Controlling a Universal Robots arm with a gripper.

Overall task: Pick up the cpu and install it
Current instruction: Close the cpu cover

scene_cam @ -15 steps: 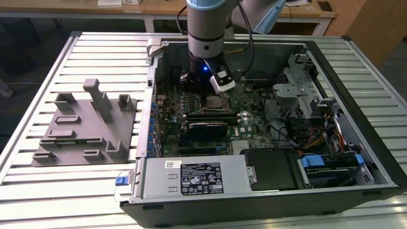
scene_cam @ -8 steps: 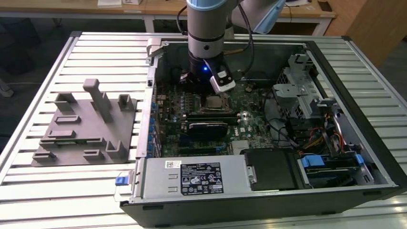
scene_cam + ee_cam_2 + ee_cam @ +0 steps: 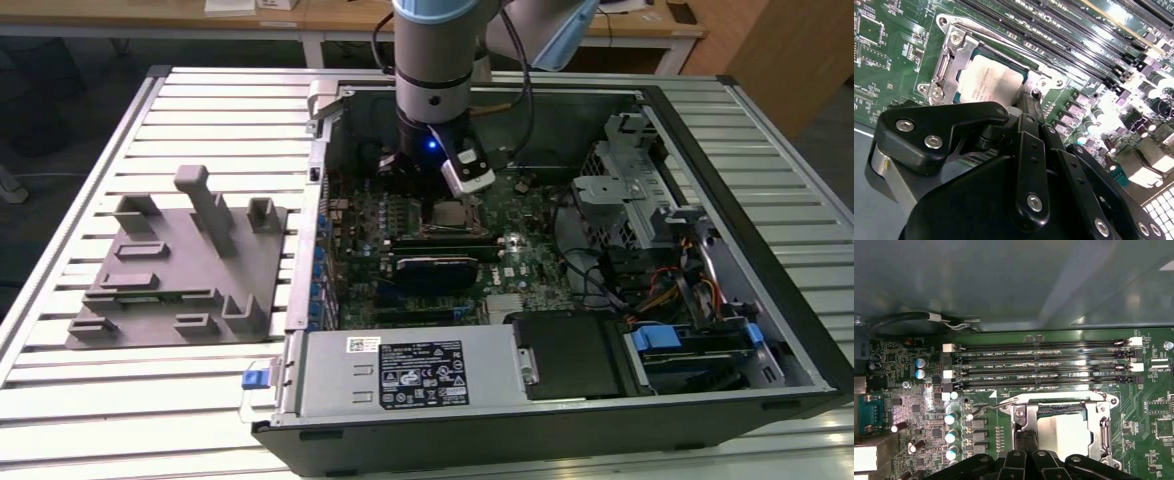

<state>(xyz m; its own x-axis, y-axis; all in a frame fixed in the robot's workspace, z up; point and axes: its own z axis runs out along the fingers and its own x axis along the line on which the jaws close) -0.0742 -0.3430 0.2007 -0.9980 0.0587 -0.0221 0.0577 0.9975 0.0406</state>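
Note:
The cpu (image 3: pixel 989 82) is a pale silver square lying flat inside the metal socket frame (image 3: pixel 949 60) on the green motherboard; it also appears in the first wrist view (image 3: pixel 1069 430). My gripper (image 3: pixel 1026 437) hangs low over the socket's edge, just beside the cpu, fingers shut together with nothing between them. In the second wrist view the gripper (image 3: pixel 1026 102) ends at the cpu's corner, its black links covering the near side of the socket. In the exterior view the gripper (image 3: pixel 447 195) reaches down into the open computer case, right above the socket (image 3: pixel 454 213).
A grey tray (image 3: pixel 174 260) with upright posts sits on the slatted table at the exterior view's left. Memory slots (image 3: pixel 1044 365) run beside the socket. Inside the case are a power supply (image 3: pixel 400 375), drive cages (image 3: pixel 641 200) and cables (image 3: pixel 641 290).

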